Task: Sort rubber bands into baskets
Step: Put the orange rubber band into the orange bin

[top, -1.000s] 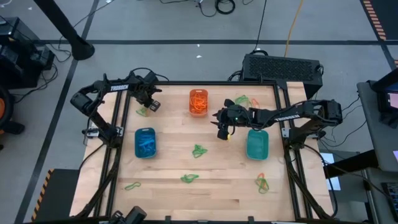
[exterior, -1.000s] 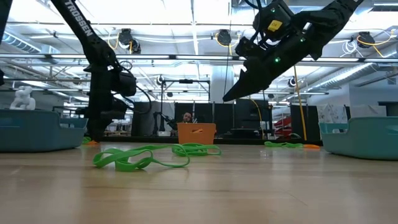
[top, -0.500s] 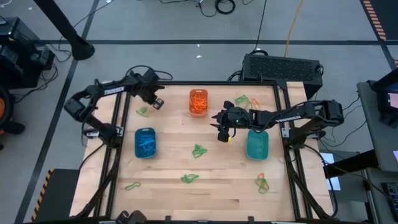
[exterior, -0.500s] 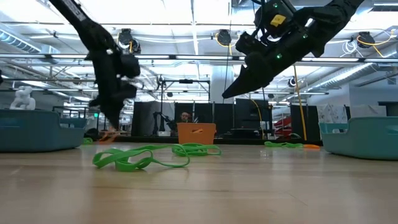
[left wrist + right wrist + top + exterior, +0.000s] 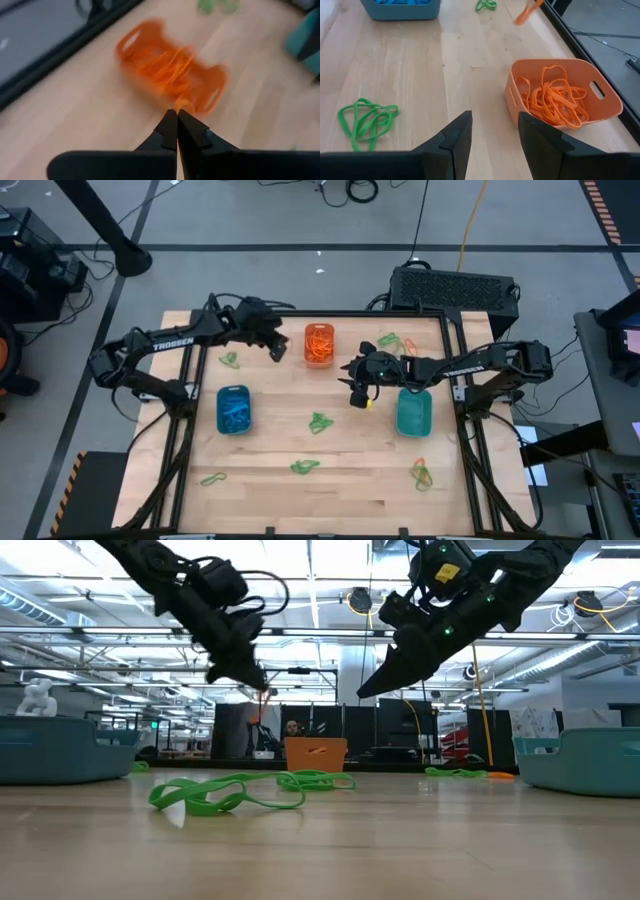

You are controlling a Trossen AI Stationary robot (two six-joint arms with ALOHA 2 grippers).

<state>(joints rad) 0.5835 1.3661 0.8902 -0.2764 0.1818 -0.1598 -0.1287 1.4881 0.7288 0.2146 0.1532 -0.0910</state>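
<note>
While the left gripper (image 5: 279, 346) is held above the table just beside the orange basket (image 5: 319, 344), its fingers are seen in the left wrist view to be pinched together on 1 orange rubber band (image 5: 181, 104), of which only a small tuft shows at the tips. The same band (image 5: 262, 692) is seen dangling thinly below the gripper in the low view. The grip is judged slight: the band could slip out short of the basket, or cling to a fingertip when released and be carried away again. A release made too early would leave it on the wood beside the rim.

The right gripper (image 5: 357, 388) is held with its fingers parted, empty, above the table between the orange basket and the teal basket (image 5: 413, 412). Since both arms are close to the orange basket, contact between them is a risk if either is advanced.

Orange bands (image 5: 552, 97) are already piled in the orange basket, and blue ones lie in the blue basket (image 5: 233, 409). Loose green bands (image 5: 319, 422) remain at the table's middle, others (image 5: 304, 467) nearer the front edge, and a green and orange tangle (image 5: 422, 473) lies at the front right. The light basket could be nudged by a low approach.
</note>
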